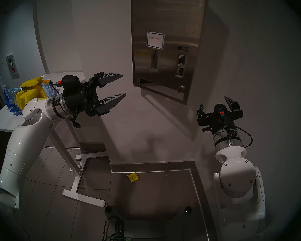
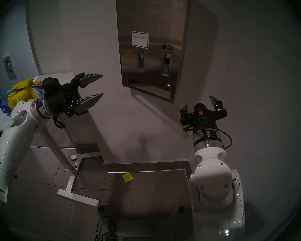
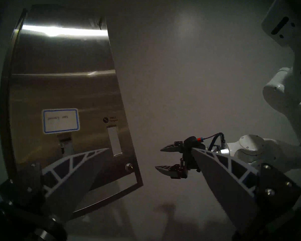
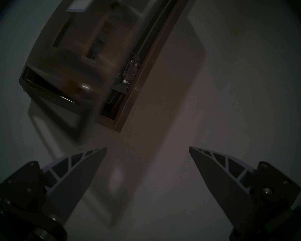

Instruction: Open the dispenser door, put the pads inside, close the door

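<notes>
The steel dispenser door [image 1: 167, 44] with its blue-bordered label [image 1: 155, 40] hangs on the wall and stands slightly ajar. In the right wrist view [image 4: 80, 52] a gap shows the latch at its right edge. Yellow pads [image 1: 30, 94] lie piled on the white table at the left. One yellow pad [image 1: 133, 176] lies on the floor by the baseboard. My left gripper [image 1: 124, 84] is open and empty, left of the door's lower edge. My right gripper [image 1: 213, 100] is open and empty, below and right of the door, pointing at the wall.
The white table [image 1: 3, 117] at the left also holds a torn blue bag [image 1: 9, 94]. Its legs [image 1: 73, 188] stand on the tiled floor. My base and cables [image 1: 118, 226] are at the bottom. The wall steps back on the left of the dispenser.
</notes>
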Motion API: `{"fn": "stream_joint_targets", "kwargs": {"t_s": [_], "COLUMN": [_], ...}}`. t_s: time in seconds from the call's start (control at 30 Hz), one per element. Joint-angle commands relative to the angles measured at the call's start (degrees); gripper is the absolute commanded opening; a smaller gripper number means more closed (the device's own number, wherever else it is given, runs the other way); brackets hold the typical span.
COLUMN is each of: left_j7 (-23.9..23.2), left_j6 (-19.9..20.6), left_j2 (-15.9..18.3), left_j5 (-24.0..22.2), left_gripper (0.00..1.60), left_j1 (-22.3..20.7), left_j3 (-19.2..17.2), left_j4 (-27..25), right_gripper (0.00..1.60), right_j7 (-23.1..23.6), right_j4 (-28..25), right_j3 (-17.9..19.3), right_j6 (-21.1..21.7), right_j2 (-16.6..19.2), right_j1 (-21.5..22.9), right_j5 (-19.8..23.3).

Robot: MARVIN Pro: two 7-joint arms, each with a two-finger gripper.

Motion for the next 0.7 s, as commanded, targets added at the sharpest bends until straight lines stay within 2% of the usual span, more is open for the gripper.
{"fn": "stream_joint_targets", "kwargs": {"t_s": [0.0, 0.27, 0.43, 0.47, 0.5, 0.53, 0.67], "left_j7": [6.83, 17.39, 21.63, 24.82, 23.25, 25.36, 29.27], "left_j6": [-3.73, -7.73, -10.07, -10.76, -11.13, -11.51, -12.63], "left_j2": [-6.45, -13.31, -15.71, -17.28, -16.37, -18.14, -20.39], "left_j5": [2.80, 8.36, 11.31, 12.46, 12.82, 13.71, 16.49], "left_gripper": [1.60, 1.60, 1.60, 1.60, 1.60, 1.60, 1.60], "left_j1": [4.64, 10.72, 12.90, 13.60, 13.62, 14.16, 15.40], "left_j3": [-0.31, 4.24, 6.55, 6.99, 7.42, 7.56, 8.44], "left_j4": [-1.89, -3.52, -3.08, -3.26, -2.76, -2.62, -1.28], "right_gripper": [1.60, 1.60, 1.60, 1.60, 1.60, 1.60, 1.60], "right_j7": [-0.38, -0.36, -0.35, -0.36, -0.35, -0.35, -0.35], "right_j4": [-1.75, -1.55, -1.46, -1.46, -1.43, -1.42, -1.34], "right_j3": [0.11, 0.09, 0.08, 0.09, 0.08, 0.08, 0.08], "right_j6": [-0.54, -0.49, -0.47, -0.47, -0.47, -0.47, -0.47], "right_j2": [-0.09, -0.05, -0.03, -0.02, -0.02, -0.02, 0.00], "right_j1": [0.78, 0.82, 0.83, 0.83, 0.83, 0.83, 0.85], "right_j5": [0.03, 0.01, 0.00, 0.00, 0.00, 0.00, -0.01]}}
